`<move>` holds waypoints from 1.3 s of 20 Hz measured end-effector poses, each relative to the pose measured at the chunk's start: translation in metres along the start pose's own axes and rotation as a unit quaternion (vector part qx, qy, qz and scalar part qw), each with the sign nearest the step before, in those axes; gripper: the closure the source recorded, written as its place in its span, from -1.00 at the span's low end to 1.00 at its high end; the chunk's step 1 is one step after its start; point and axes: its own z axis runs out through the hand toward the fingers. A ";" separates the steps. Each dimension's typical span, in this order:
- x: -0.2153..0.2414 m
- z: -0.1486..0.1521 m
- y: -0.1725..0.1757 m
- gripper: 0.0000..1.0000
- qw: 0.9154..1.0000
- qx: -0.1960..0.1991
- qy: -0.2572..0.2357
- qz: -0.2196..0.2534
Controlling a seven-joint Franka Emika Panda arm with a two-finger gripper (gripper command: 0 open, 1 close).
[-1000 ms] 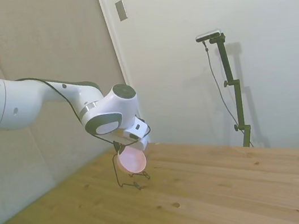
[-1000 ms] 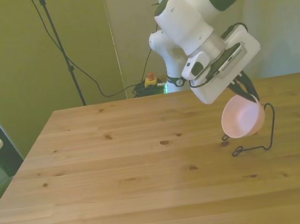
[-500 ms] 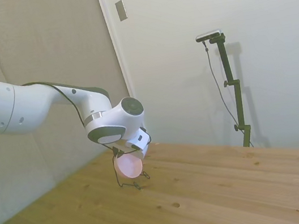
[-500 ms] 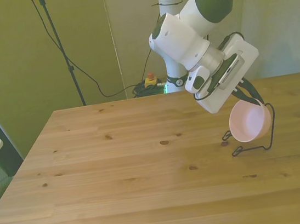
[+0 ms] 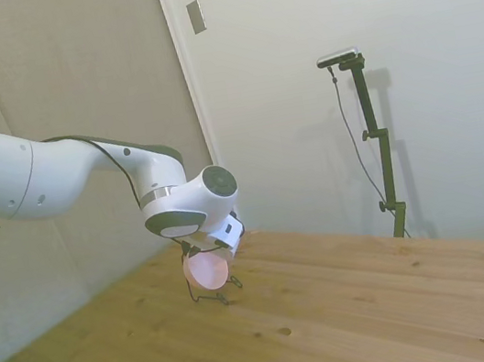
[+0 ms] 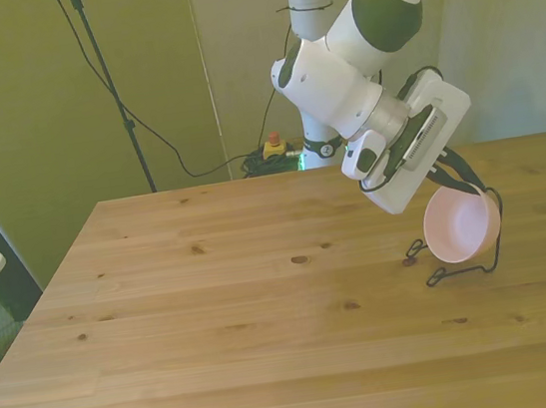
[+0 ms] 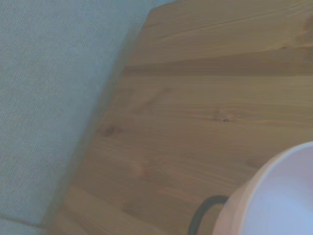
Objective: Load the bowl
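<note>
Bowl at the rack
The tool [image 6: 463, 179] holds the pink bowl [image 6: 461, 224] tilted on its side against the black wire rack [image 6: 480, 249] on the worktop [image 6: 222, 352].

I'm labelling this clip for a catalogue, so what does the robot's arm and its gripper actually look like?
The arm is glossy white with rounded, bulbous links and dark grey caps at the joints. A thin black cable runs along it in loops. At the wrist sits a flat white rectangular block with a dark slot. The gripper below it has slim dark fingers.

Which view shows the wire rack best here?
The front view: the wire rack shows its loops on the table and its upright behind the bowl. The side view shows it small, under the bowl. The wrist view catches only a blurred dark loop.
</note>
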 end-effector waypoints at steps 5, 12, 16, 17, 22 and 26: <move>0.002 0.000 0.004 1.00 1.000 0.007 -0.003 -0.003; 0.006 -0.003 0.013 -1.00 1.000 0.008 -0.008 0.000; 0.007 -0.002 0.015 -1.00 1.000 0.007 -0.009 0.002; 0.007 -0.001 0.016 -1.00 1.000 0.007 -0.009 0.003; 0.009 -0.005 0.020 -1.00 1.000 0.007 -0.007 0.007; 0.010 -0.009 0.017 -1.00 1.000 0.008 -0.007 0.004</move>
